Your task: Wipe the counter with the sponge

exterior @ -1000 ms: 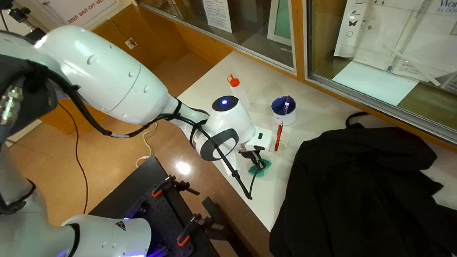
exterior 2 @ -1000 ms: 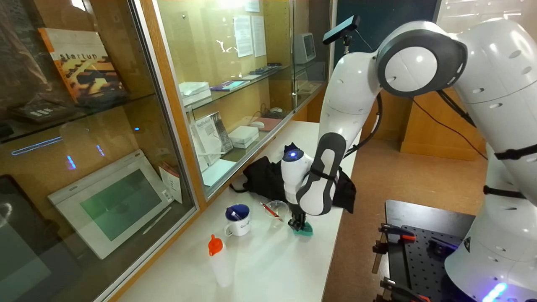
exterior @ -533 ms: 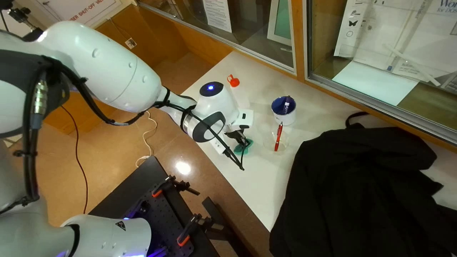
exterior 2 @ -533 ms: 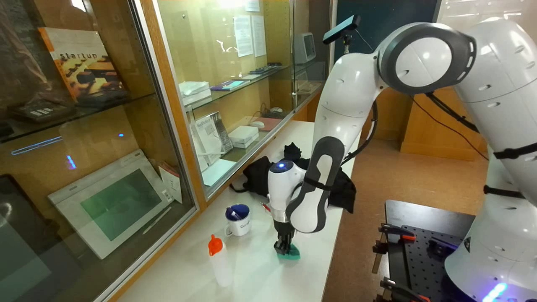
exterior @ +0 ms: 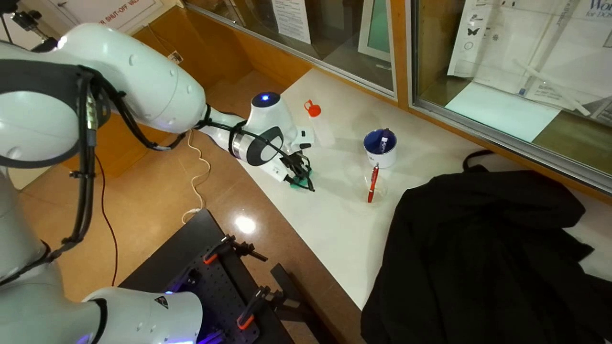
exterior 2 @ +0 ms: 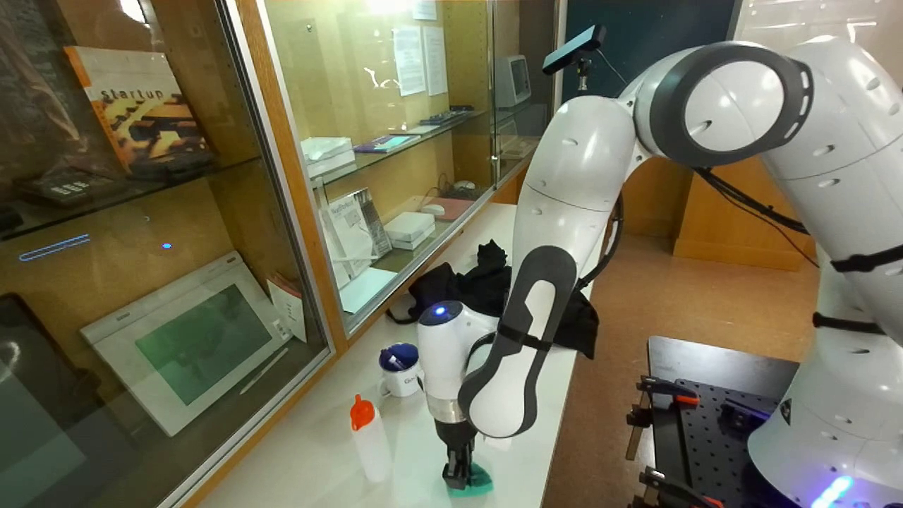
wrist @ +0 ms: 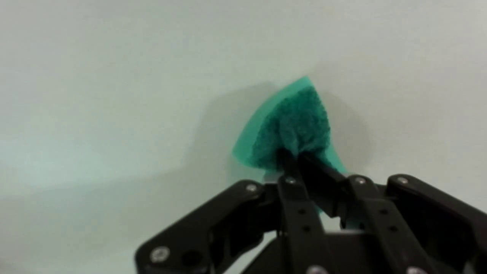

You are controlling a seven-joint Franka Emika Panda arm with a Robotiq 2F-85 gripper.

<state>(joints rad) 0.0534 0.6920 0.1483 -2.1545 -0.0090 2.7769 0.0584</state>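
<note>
The teal-green sponge (wrist: pixel 296 121) is pinched into a fold between the fingertips of my gripper (wrist: pixel 295 155) in the wrist view. Its edges flare out on both sides of the fingers. The sponge also shows low in an exterior view (exterior 2: pixel 481 480), at the gripper's tip (exterior 2: pixel 458 476), and it seems to touch the cream-white counter (exterior 2: pixel 296 466). In an exterior view the sponge (exterior: pixel 301 182) is partly hidden behind the gripper (exterior: pixel 302 173) and its cables, near the counter's (exterior: pixel 334 234) floor-side edge.
A white bottle with a red cap (exterior: pixel 322 131) stands close to the gripper. A blue-lined mug (exterior: pixel 381 154) holds a marker. A red pen (exterior: pixel 373 184) rests on a clear round dish. A black cloth (exterior: pixel 468 258) covers one end. Glass cabinets (exterior 2: pixel 282 212) line the back.
My gripper has slid along the counter with the sponge, away from the black cloth and past the mug and pen to beside the bottle. It stays shut on the sponge.
</note>
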